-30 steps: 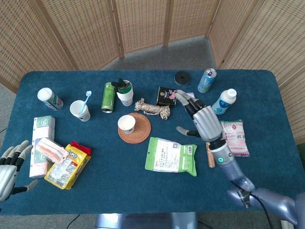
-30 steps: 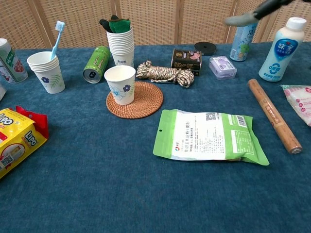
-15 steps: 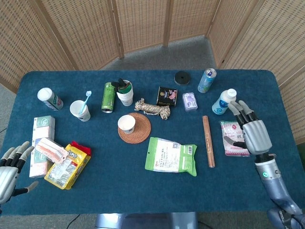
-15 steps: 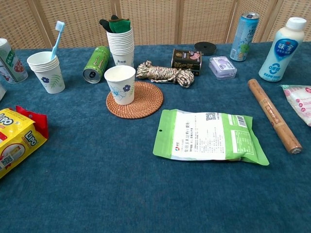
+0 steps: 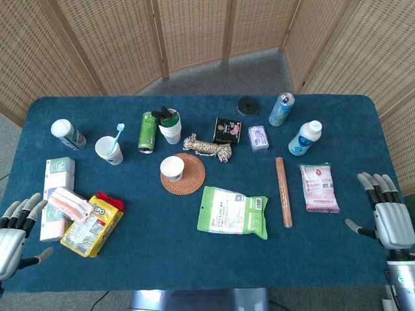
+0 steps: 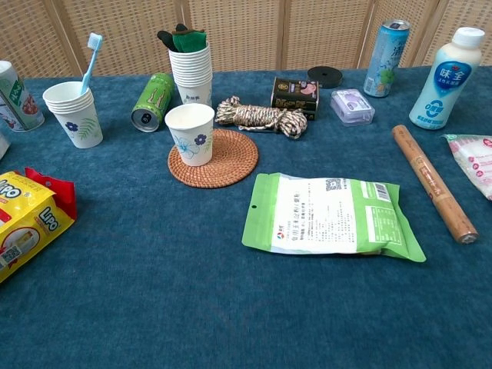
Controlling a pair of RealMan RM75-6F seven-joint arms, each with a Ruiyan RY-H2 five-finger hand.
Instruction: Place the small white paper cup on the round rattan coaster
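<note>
Chest view — paper cup (image 6: 190, 133) upright, mouth up

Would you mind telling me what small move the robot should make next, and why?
Probably none beyond keeping both hands parked. The small white paper cup stands upright on the round rattan coaster, toward its left edge, so the placement looks done. The right hand sits open over the table's right edge and the left hand open at the left edge, neither holding anything.
</note>
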